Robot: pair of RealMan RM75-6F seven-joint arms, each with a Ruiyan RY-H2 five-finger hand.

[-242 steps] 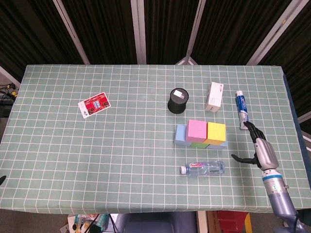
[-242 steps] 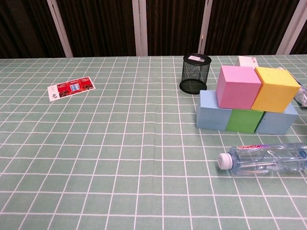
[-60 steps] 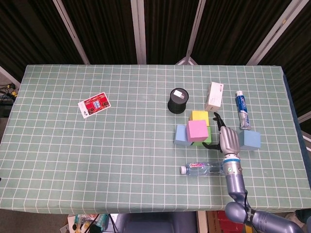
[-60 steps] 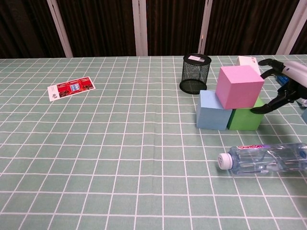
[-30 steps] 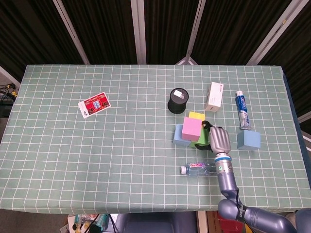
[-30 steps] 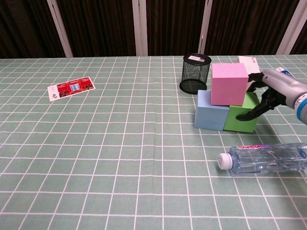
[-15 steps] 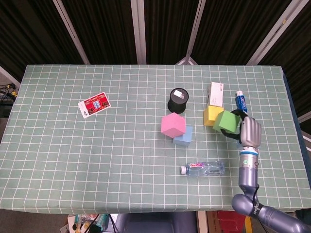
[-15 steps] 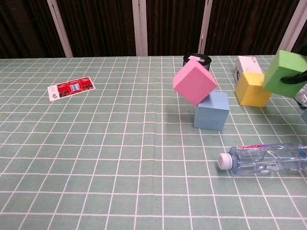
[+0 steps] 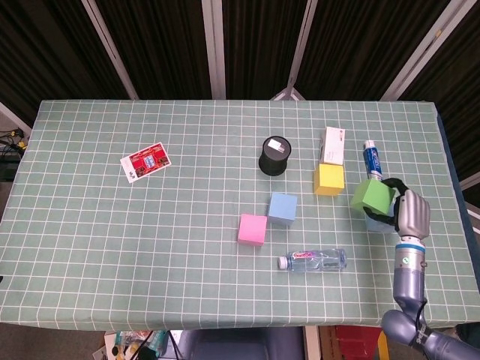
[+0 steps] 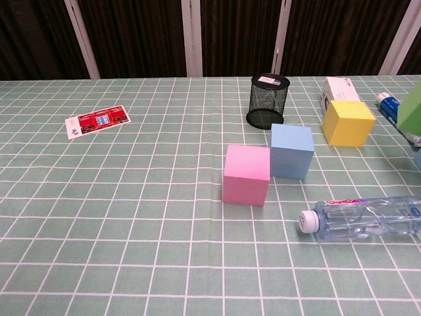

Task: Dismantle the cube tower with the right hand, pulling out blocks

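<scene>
Looking around the light blue cube (image 9: 283, 208), we see the pink cube (image 9: 252, 229) touching its front-left corner, the black mesh cup (image 9: 274, 155) behind it, the water bottle (image 9: 313, 260) in front, and the yellow cube (image 9: 328, 180) to its right by the white box (image 9: 333, 145). Our right hand (image 9: 409, 216) grips the green cube (image 9: 373, 196), lifted, further right near the toothpaste tube (image 9: 371, 158) and table edge (image 9: 454, 196). Open cloth lies left toward the red card (image 9: 145, 163).
</scene>
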